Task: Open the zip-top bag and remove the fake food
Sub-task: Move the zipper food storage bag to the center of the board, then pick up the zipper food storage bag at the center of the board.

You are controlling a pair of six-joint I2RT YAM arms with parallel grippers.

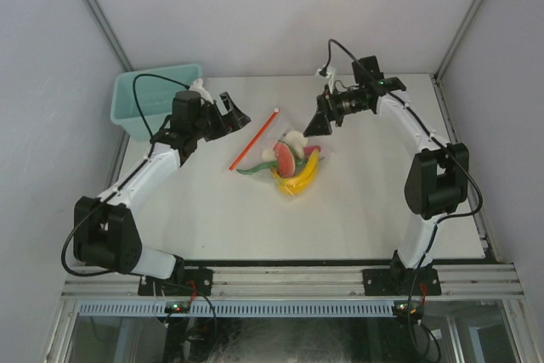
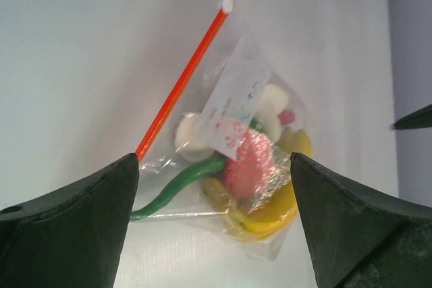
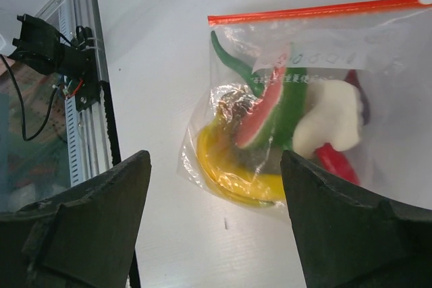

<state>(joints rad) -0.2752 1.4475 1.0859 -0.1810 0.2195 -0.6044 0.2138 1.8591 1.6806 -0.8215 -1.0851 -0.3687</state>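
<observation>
**Closed bag lies between two open grippers**

The zip-top bag point(image 1: 287, 152) lies flat on the table point(image 1: 212, 210). The fake food point(image 1: 297, 174) is inside it, and the red zip strip point(image 1: 253, 139) looks closed. The strip edge lies just in front of the left gripper point(image 1: 231, 116). The food end lies near the right gripper point(image 1: 318, 123). Both grippers have their jaws wide apart and hold nothing. In my judgement they face the bag from opposite sides so that each can take one lip of the opening.
</observation>
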